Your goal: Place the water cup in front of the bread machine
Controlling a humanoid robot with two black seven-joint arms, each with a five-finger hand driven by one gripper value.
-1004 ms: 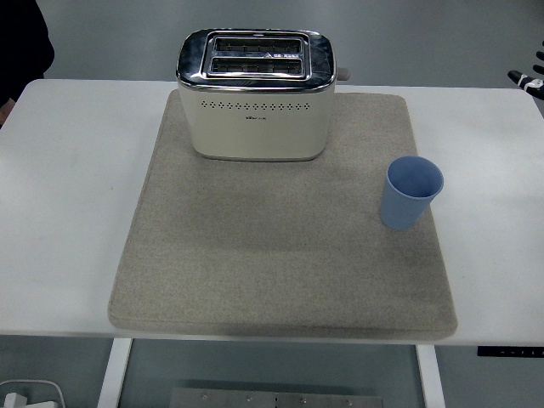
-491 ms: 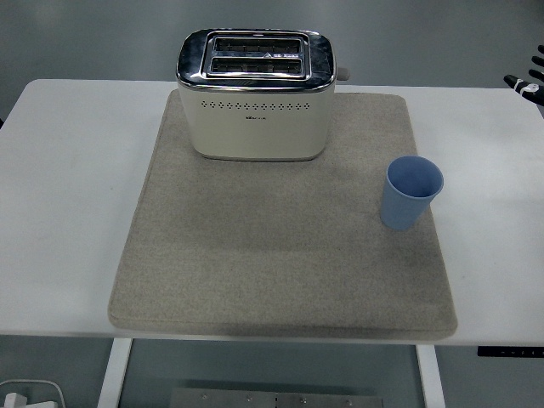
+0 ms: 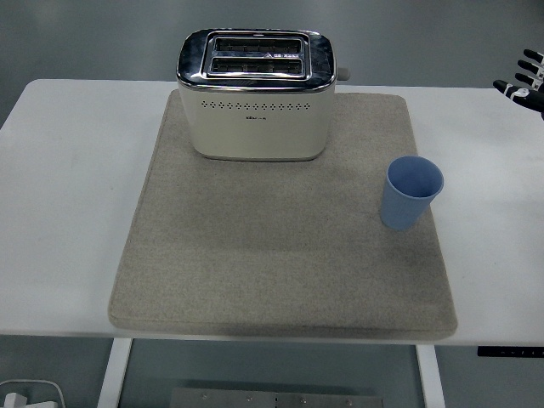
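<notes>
Right hand (image 3: 523,78) just peeks in at the far right edge, fingers spread and empty, well apart from the blue water cup (image 3: 410,192) standing upright near the grey mat's (image 3: 280,255) right edge. The cup looks light and open-topped; a sideways approach could tip it, or a clumsy carry could knock the toaster (image 3: 256,93).

A: Any readable text?

B: Hardly. The bread machine (image 3: 256,93) had a small dark mark on its near face, centred just below the row of dots. Looked like a brand, but it was too small to make out.

A: On the top, by the slots?

B: Some faint marking there, blurred, unreadable.

A: Cup, mat, table?

B: The water cup (image 3: 411,191) was plain blue. The mat (image 3: 280,255) and the table (image 3: 68,170) carried no print I could see.

A: So no legible text?

B: Right, none legible.
</notes>
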